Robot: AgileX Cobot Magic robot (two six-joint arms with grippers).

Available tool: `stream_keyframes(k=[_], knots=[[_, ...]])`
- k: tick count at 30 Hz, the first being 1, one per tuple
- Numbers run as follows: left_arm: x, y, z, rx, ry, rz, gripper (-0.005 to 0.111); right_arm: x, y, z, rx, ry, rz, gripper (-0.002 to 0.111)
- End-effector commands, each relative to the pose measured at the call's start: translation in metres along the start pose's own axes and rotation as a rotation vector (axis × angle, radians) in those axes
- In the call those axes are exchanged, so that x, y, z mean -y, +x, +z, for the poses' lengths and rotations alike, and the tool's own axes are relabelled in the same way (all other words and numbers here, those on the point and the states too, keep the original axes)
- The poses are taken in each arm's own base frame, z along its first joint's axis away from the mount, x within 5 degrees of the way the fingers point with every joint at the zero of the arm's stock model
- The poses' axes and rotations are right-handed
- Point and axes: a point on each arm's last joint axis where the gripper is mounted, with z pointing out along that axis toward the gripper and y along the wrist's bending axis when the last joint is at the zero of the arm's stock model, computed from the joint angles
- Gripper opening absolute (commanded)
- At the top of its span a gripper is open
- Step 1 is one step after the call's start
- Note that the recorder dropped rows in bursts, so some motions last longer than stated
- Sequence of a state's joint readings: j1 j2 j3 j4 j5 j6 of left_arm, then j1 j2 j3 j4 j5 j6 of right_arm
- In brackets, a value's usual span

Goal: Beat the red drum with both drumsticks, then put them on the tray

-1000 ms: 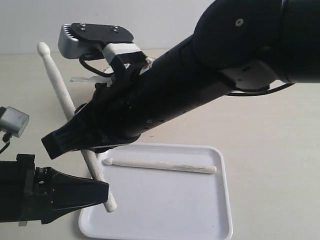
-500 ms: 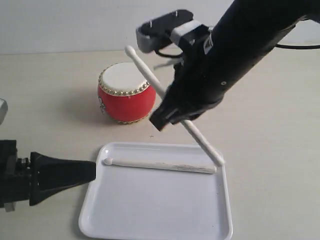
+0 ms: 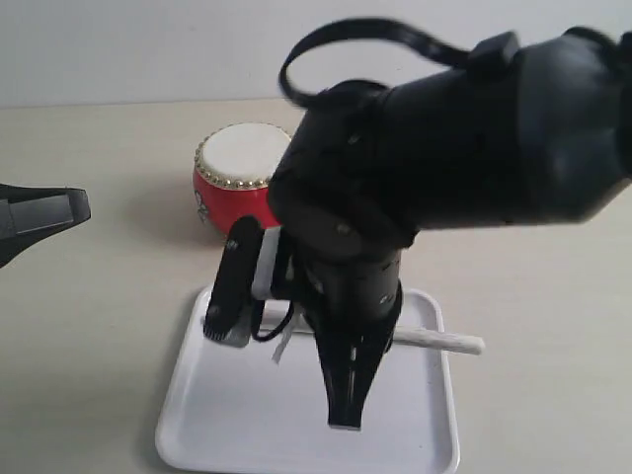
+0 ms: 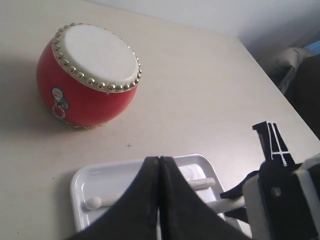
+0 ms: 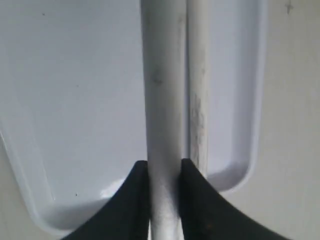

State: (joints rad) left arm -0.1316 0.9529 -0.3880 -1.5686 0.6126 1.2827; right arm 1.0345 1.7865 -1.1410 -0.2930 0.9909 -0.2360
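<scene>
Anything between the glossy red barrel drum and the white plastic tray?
Nothing; bare beige tabletop separates the red drum from the white tray, shown clearly in the left wrist view.

One drum [image 3: 240, 156]. One tray [image 3: 197, 430]. Two sticks: a gripped stick [image 5: 162, 100] and a loose stick [image 5: 198, 100], side by side in the right wrist view. The left wrist view likewise shows two pale shafts at the tray, plus one rounded tip. Two grippers: the left gripper [image 4: 159, 162] and the right gripper [image 5: 164, 167], each with two fingers. One table [image 3: 89, 326] lies under it all. On the drum, one cream skin is in view.
</scene>
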Motion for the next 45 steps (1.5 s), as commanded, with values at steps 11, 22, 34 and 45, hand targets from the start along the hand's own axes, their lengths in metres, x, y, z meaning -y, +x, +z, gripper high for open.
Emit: stream_keyframes(k=[11,22,34,45], knots=[[0.000,-0.003,-0.002,0.008,-0.014,0.016,0.000,-0.030,-0.028,0.037,-0.007,-0.015,-0.013,0.000],[0.000,-0.003,-0.002,0.008,-0.014,0.016,0.000,-0.033,-0.032,0.048,-0.005,-0.034,-0.013,0.001],[0.001,-0.002,-0.002,0.003,-0.001,0.017,0.000,-0.034,-0.031,0.048,-0.010,-0.036,-0.010,0.022],[0.001,-0.002,-0.002,0.002,0.002,0.017,0.000,-0.034,-0.031,0.048,-0.010,-0.036,-0.003,0.022]])
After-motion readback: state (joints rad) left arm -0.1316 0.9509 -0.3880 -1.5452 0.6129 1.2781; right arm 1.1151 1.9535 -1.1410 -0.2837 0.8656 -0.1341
